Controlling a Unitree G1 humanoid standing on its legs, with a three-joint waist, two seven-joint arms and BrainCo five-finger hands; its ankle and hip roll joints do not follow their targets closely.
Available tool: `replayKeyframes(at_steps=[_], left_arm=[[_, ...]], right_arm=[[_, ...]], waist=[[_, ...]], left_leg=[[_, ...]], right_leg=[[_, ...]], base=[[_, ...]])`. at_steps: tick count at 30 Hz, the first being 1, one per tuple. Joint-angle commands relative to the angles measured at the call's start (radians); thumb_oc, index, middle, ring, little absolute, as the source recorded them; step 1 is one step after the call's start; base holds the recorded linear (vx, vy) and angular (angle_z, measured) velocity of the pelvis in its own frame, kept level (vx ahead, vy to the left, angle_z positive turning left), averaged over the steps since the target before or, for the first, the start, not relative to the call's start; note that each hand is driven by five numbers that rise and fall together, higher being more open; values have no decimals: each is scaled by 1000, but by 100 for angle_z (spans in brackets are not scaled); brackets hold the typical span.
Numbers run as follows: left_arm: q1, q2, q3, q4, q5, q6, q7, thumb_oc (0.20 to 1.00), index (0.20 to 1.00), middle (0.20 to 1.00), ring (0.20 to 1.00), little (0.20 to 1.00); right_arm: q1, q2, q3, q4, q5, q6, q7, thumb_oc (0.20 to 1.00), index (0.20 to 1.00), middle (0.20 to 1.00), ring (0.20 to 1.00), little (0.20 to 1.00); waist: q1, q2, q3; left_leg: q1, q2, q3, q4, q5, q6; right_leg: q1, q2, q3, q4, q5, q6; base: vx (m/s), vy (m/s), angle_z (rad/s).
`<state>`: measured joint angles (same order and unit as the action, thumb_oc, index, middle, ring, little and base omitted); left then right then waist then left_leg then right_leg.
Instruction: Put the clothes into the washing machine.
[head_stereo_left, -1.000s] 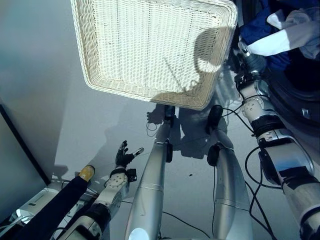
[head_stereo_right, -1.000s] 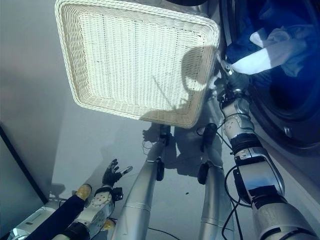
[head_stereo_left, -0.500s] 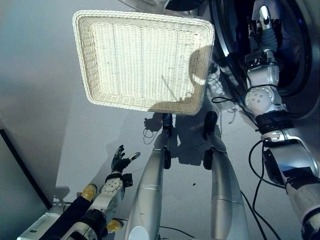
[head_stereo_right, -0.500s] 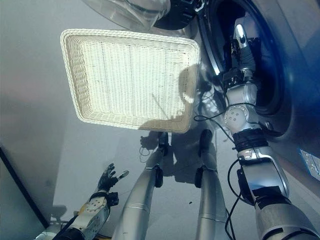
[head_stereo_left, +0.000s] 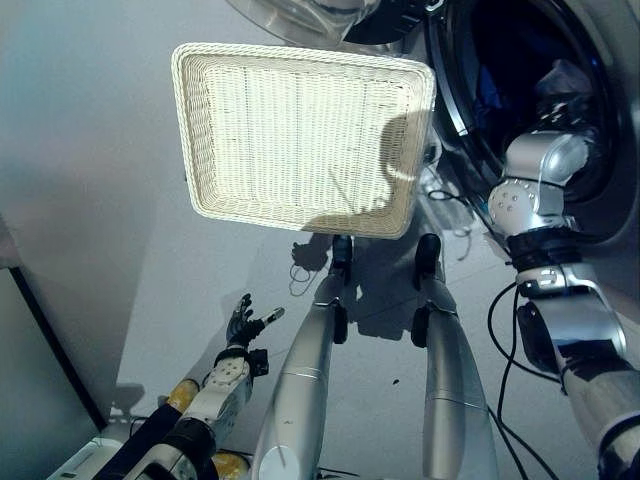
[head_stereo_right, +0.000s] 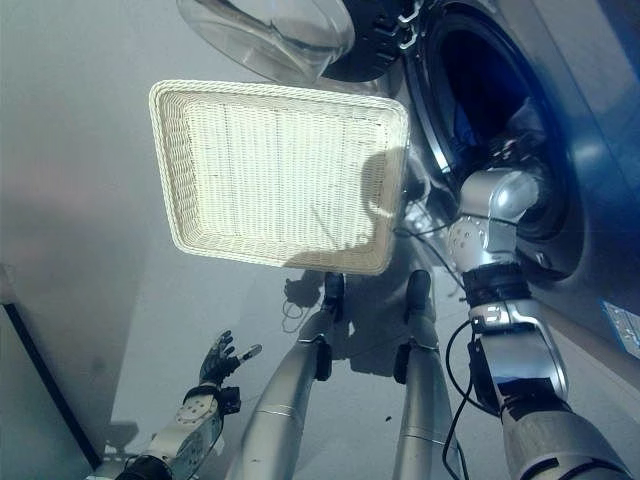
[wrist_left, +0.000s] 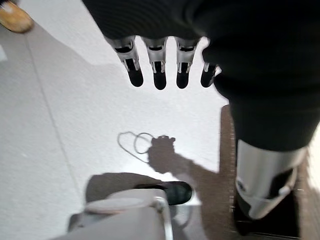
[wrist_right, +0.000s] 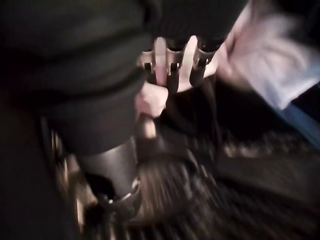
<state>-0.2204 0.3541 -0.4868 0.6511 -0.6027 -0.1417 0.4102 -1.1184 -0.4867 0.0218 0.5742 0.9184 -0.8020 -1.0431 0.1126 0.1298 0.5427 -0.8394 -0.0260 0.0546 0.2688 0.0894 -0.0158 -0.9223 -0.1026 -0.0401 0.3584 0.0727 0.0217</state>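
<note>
The right arm reaches into the drum of the washing machine (head_stereo_left: 470, 90), whose round opening stands to the right of the white wicker basket (head_stereo_left: 300, 130) lying on the grey floor (head_stereo_left: 100, 150). In the right wrist view the right hand (wrist_right: 175, 65) is inside the dark drum with its fingers (wrist_right: 171, 75) curled over a fold of pale cloth — part of the clothes (wrist_right: 270, 75), a white and blue bundle lying on the ribbed drum wall just beyond the fingertips. From the head views a patch of blue cloth shows deep in the drum, beside the arm's silver elbow joint. The machine's glass door (head_stereo_right: 270, 35) hangs open above the basket's far rim. The left hand (head_stereo_left: 243, 322) hangs low over the floor, well apart from the basket, its fingers (wrist_left: 159, 67) straight and spread, holding nothing. A person's tan shoe (wrist_left: 15, 17) shows on the floor in the left wrist view.
</note>
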Motion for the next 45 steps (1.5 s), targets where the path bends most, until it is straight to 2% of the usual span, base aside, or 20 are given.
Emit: replayKeyframes(at_steps=[1,2,9,11,12,13,14,15,18,20,22,23,24,25,26,28,29,37,39,45], left_arm=[[59,-7,27,12,-3,-26,25,1000,1000,1000,1000,1000],[62,-1,19,15,-9,-32,26,1000,1000,1000,1000,1000],[63,15,17,-7,-27,-14,30,1000,1000,1000,1000,1000],[59,15,16,-16,-31,-3,39,1000,1000,1000,1000,1000],[56,17,12,-32,-34,14,52,1000,1000,1000,1000,1000],[54,15,12,-37,-30,22,55,1000,1000,1000,1000,1000],[52,11,12,-38,-26,27,59,1000,1000,1000,1000,1000],[52,11,12,-38,-25,28,59,1000,1000,1000,1000,1000],[39,-1,19,-27,-27,35,56,1000,1000,1000,1000,1000],[38,-7,24,-16,-26,31,51,1000,1000,1000,1000,1000],[30,-24,47,14,-19,28,40,1000,1000,1000,1000,1000],[27,-24,53,18,-17,27,37,1000,1000,1000,1000,1000],[33,-31,67,36,-13,24,29,1000,1000,1000,1000,1000],[35,-33,73,41,-10,24,26,1000,1000,1000,1000,1000],[42,-37,92,56,-1,23,16,1000,1000,1000,1000,1000],[46,-37,103,66,4,21,9,1000,1000,1000,1000,1000],[62,-40,123,87,17,17,-4,1000,1000,1000,1000,1000],[80,-28,195,168,64,25,-65,1000,1000,1000,1000,1000],[80,-23,213,206,64,19,-131,1000,1000,1000,1000,1000],[92,-32,219,268,81,-19,-272,1000,1000,1000,1000,1000]], right_arm=[[43,-184,-106,-39,233,-235,-166,1000,1000,1000,1000,1000],[45,-196,-92,14,361,-238,-149,1000,1000,1000,1000,1000],[76,-210,-74,147,705,-182,-24,1000,1000,1000,1000,1000],[96,-197,-79,160,821,-149,113,1000,1000,1000,1000,1000],[132,-168,-72,129,891,-61,332,1000,1000,1000,1000,1000],[147,-141,-61,107,952,6,487,1000,1000,1000,1000,1000],[154,-115,-51,95,940,58,553,1000,1000,1000,1000,1000],[155,-114,-52,95,940,58,554,1000,1000,1000,1000,1000],[174,-37,-18,35,659,232,662,1000,1000,1000,1000,1000],[190,-14,-3,20,530,291,677,1000,1000,1000,1000,1000],[226,7,37,3,248,375,688,1000,1000,1000,1000,1000],[230,12,40,-3,200,389,686,1000,1000,1000,1000,1000],[265,14,63,-2,28,415,696,1000,1000,1000,1000,1000],[275,14,71,-4,-9,416,694,1000,1000,1000,1000,1000],[310,7,93,-11,-146,442,698,1000,1000,1000,1000,1000],[331,2,107,-21,-197,448,698,1000,1000,1000,1000,1000],[379,-8,137,-33,-308,486,722,1000,1000,1000,1000,1000],[528,1,247,-58,-433,595,800,1000,1000,1000,1000,1000],[586,23,279,-37,-416,629,830,1000,1000,1000,1000,1000],[739,112,290,96,-386,597,912,1000,1000,1000,1000,1000]], waist=[[-68,38,-23],[-63,40,-23],[-57,61,-23],[-56,64,-23],[-55,71,-23],[-53,73,-23],[-53,74,-23],[-54,74,-23],[-55,76,-23],[-57,72,-23],[-62,60,-23],[-63,57,-23],[-67,47,-23],[-68,43,-23],[-71,30,-23],[-74,23,-23],[-80,9,-23],[-97,-41,-23],[-105,-62,-23],[-117,-88,-29]], left_leg=[[39,-64,1,18,-64,7],[44,-64,-1,12,-61,8],[47,-73,-6,-2,-39,8],[51,-74,-7,-10,-35,8],[66,-73,-3,-17,-39,8],[73,-74,0,-24,-36,8],[79,-76,0,-29,-33,9],[80,-76,0,-29,-33,9],[106,-81,-3,-49,-23,7],[117,-82,-4,-57,-20,5],[138,-81,-4,-69,-15,0],[135,-80,-3,-73,-5,-1],[159,-77,-4,-75,-15,-3],[164,-77,-5,-76,-16,-3],[185,-73,-9,-82,-16,-5],[193,-70,-11,-90,-7,-6],[233,-66,-13,-100,-15,-8],[361,-50,-16,-107,-32,-18],[430,-44,-11,-110,-47,-22],[574,-33,5,-139,-69,-25]], right_leg=[[28,54,-66,-37,-3,29],[34,53,-70,-36,-5,28],[39,49,-72,-38,-5,18],[45,50,-73,-37,-11,17],[59,57,-72,-22,-35,14],[65,58,-73,-17,-41,13],[70,60,-74,-13,-45,13],[70,59,-74,-13,-46,13],[94,66,-73,-15,-51,11],[107,70,-72,-21,-51,10],[133,74,-71,-35,-48,9],[132,75,-72,-42,-38,8],[158,75,-72,-41,-49,10],[164,75,-72,-43,-49,10],[187,76,-72,-51,-47,12],[197,76,-73,-64,-34,13],[236,74,-72,-75,-40,17],[373,56,-72,-123,-28,33],[446,47,-70,-145,-26,42],[599,29,-63,-196,-21,57]], base=[[2,-18,5],[-8,-18,7],[-19,13,7],[-27,21,-3],[-40,-2,-6],[0,0,0],[0,0,0],[0,0,0],[-50,8,-3],[-45,11,-4],[-64,24,-9],[-56,29,-8],[0,0,0],[0,0,0],[0,0,0],[-45,4,4],[-59,12,7],[-14,8,5],[27,6,18],[63,12,0]])
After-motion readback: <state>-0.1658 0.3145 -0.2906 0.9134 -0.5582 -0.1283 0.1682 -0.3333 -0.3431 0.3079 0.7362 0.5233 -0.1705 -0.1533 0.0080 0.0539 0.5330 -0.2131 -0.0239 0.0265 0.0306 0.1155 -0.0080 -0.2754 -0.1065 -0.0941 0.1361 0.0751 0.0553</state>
